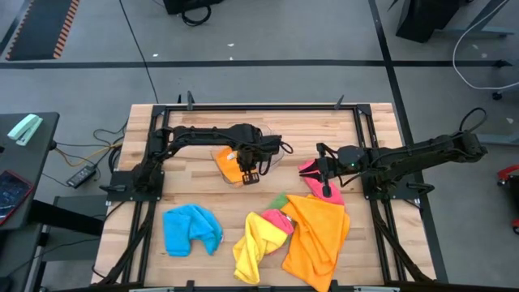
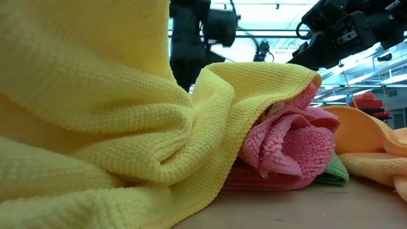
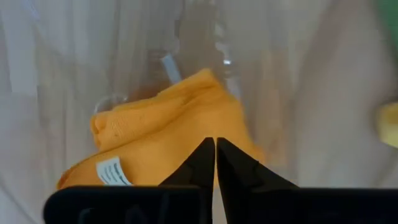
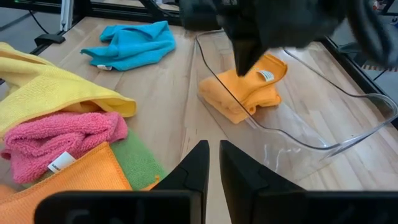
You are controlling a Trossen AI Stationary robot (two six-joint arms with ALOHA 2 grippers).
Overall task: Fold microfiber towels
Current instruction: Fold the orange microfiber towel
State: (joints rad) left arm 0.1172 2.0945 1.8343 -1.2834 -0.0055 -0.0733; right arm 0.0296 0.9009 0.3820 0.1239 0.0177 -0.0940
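Note:
A folded orange towel (image 3: 174, 130) with a white tag lies inside the clear plastic tub (image 4: 348, 93) at the table's middle. My left gripper (image 3: 215, 142) points straight down just above it, shut, nothing between its fingers; in the right wrist view its tips (image 4: 244, 65) hang over the towel's tag end. My right gripper (image 4: 213, 152) waits right of the tub, shut to a narrow slit and holding nothing. Near the front edge lie a blue towel (image 1: 192, 229) and a heap of yellow (image 1: 255, 247), pink (image 4: 62, 140), green (image 4: 140, 165) and orange (image 1: 318, 235) towels.
A second pink towel (image 1: 312, 170) lies on the table under my right arm. The heap of yellow (image 2: 95, 114) and pink (image 2: 286, 143) towels fills the low view. Bare wood (image 4: 155, 81) lies between the tub and the blue towel. A black frame (image 1: 243, 105) borders the table.

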